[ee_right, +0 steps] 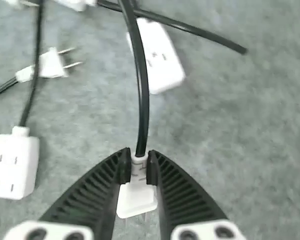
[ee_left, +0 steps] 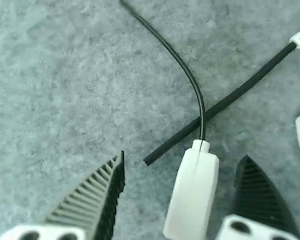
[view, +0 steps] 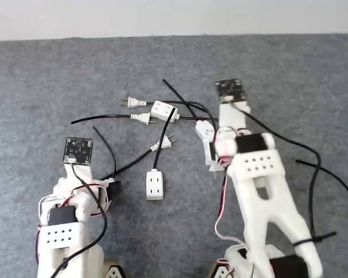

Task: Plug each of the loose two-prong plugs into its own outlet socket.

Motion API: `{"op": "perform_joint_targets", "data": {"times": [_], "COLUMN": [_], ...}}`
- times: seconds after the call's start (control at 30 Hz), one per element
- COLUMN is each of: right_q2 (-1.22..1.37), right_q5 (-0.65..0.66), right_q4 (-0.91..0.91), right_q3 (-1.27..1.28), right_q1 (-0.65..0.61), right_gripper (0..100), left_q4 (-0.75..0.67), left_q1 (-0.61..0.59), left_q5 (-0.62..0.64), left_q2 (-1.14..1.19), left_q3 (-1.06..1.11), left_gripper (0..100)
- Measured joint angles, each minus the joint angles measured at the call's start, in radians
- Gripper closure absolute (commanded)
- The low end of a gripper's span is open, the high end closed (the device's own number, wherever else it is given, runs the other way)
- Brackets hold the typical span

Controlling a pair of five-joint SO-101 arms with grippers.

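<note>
Nothing plugged yet: R gripper (ee_right: 137,157) clamps one plug (ee_right: 136,194), prongs free; L gripper (ee_left: 183,158) jaws wide either side of socket (ee_left: 192,197); other plugs (view: 165,142) loose on carpet (view: 58,81)

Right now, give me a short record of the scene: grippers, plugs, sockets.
Left gripper: open, fingers either side of a white connector
Right gripper: shut on a white two-prong plug
Loose plugs: far plug, middle plug, near plug
Outlet sockets: far socket, socket beside the right arm, near socket
Surface: grey carpet
</note>
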Motion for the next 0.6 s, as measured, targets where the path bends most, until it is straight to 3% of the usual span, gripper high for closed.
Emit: {"op": "perform_joint_targets", "data": {"times": [0.43, 0.6], "right_q2": [-0.157, -0.265], "right_q5": [0.017, 0.017], "right_q4": [-0.189, -0.204], "right_q3": [0.239, 0.305], "right_q1": [-0.137, -0.189], "right_gripper": [99.0, 99.0], "left_q4": [0.000, 0.000], "left_q1": [-0.009, -0.011], "left_q5": [-0.011, -0.005], "left_q2": [0.008, 0.212], "left_q3": [-0.002, -0.100], "left_gripper": [67, 67]}}
